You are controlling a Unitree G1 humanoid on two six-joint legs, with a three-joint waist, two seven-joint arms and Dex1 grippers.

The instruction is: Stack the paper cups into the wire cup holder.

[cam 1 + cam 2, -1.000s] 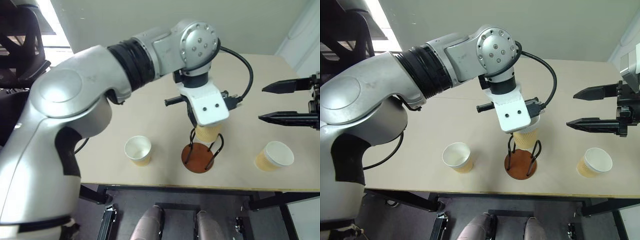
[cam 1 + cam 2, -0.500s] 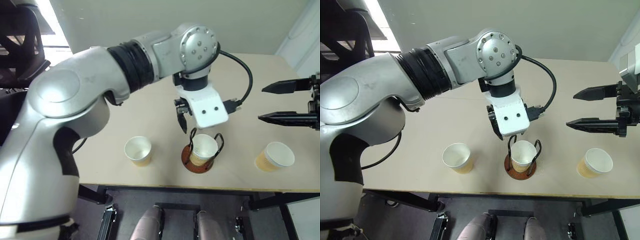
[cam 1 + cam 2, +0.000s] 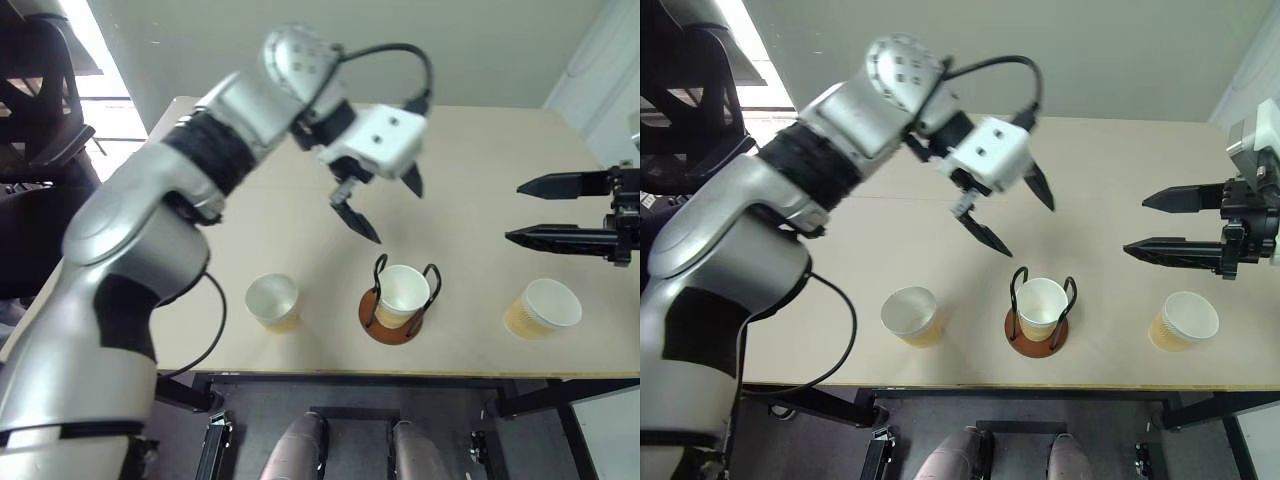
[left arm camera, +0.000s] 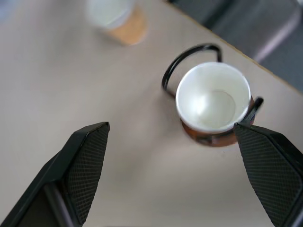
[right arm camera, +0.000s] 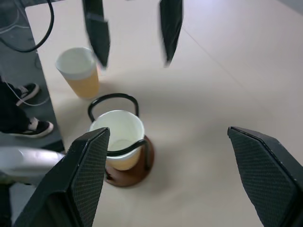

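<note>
First tan-orange paper cup (image 3: 403, 293) now sits upright inside the black wire cup holder (image 3: 392, 322) with the round reddish-brown base, near the front edge of the beige table (image 3: 480, 180). A second ago we had it pinched by the left end effector (image 3: 383, 203) just above the loops; since then that end effector has released, fingers spread wide and empty, and lifted up and away over the table. So one cup is done, two left. Plain tan cup (image 3: 274, 302) stands on the table to the holder's left, ribbed tan cup (image 3: 543, 309) to its right, both apart from the holder. Right end effector (image 3: 563, 211) hangs open and empty above the ribbed cup; we judge that cup the likely next pick.
</note>
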